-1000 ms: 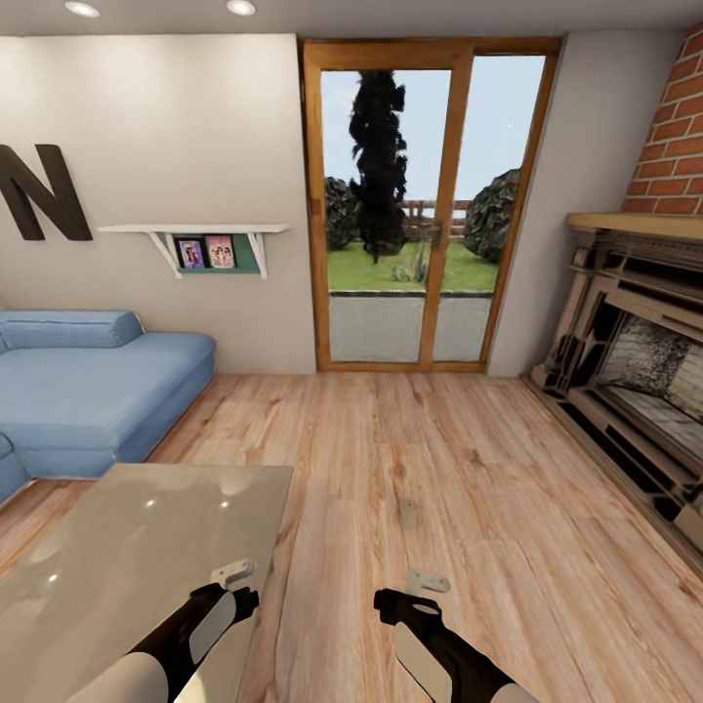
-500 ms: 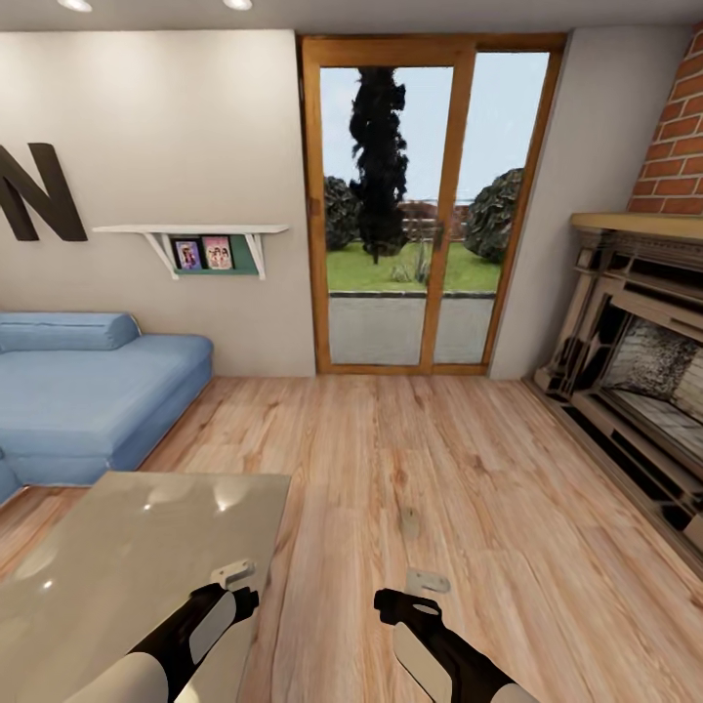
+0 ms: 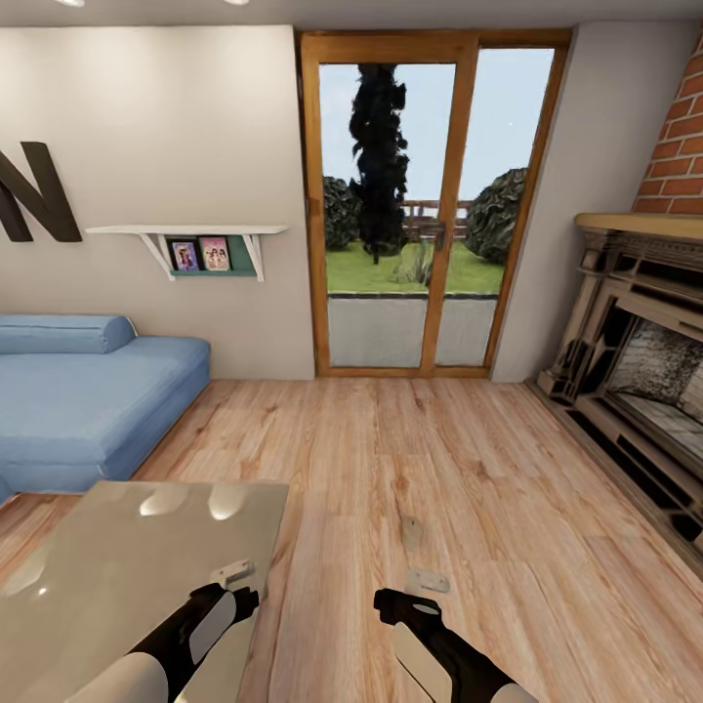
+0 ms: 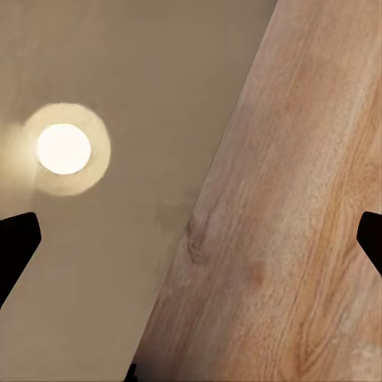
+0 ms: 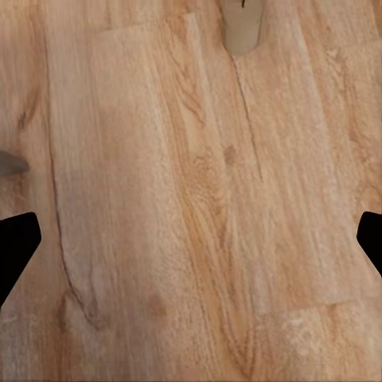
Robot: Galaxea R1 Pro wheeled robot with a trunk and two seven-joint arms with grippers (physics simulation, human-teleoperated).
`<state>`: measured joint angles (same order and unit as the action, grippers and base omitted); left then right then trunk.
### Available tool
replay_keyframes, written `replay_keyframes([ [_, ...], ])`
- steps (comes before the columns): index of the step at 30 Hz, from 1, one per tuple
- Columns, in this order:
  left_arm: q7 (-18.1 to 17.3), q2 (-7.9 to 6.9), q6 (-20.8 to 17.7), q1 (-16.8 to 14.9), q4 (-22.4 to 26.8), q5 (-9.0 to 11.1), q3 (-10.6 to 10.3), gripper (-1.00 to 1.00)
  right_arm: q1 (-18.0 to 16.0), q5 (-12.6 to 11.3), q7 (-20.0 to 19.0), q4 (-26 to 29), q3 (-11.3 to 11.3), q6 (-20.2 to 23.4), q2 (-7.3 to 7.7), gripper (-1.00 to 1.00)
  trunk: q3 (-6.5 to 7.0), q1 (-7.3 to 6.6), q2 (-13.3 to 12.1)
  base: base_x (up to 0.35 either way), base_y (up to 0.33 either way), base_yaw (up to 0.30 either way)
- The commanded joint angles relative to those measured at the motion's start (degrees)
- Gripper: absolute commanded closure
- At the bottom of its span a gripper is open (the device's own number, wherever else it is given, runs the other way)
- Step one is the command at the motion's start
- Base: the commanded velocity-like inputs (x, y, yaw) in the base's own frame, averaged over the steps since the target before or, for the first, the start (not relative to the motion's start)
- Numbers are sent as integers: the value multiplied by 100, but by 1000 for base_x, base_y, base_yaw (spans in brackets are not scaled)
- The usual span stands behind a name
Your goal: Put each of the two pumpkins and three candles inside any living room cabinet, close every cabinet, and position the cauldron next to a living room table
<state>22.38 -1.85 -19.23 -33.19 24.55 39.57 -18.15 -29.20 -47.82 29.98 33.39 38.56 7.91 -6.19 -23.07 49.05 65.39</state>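
Below, the table (image 3: 117, 557) lies under the left claw (image 3: 232, 578).

Floor (image 3: 439, 459): light wood planks; a candle (image 3: 411, 530) is seen lying on it.
Table (image 3: 117, 566): glossy grey top, ceiling lights reflected.

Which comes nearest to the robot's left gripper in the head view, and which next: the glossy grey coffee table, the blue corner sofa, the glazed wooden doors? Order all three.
1. Glossy grey coffee table, directly beneath the left gripper.
2. Blue corner sofa, beyond the table, on the left.
3. Glazed wooden doors, in the far wall, ahead and to the right.
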Motion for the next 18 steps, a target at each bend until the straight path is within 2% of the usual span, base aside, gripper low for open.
replay_keyframes([
  [1,47,-8,-20,-3,14,51,-48,-100,-6,-17,43,10,29,28,4,-100,-7,2,4,137,0,0],
  [18,47,1,-20,-3,14,51,-48,-100,-6,-17,39,10,24,30,4,-100,-7,2,4,137,0,0],
])
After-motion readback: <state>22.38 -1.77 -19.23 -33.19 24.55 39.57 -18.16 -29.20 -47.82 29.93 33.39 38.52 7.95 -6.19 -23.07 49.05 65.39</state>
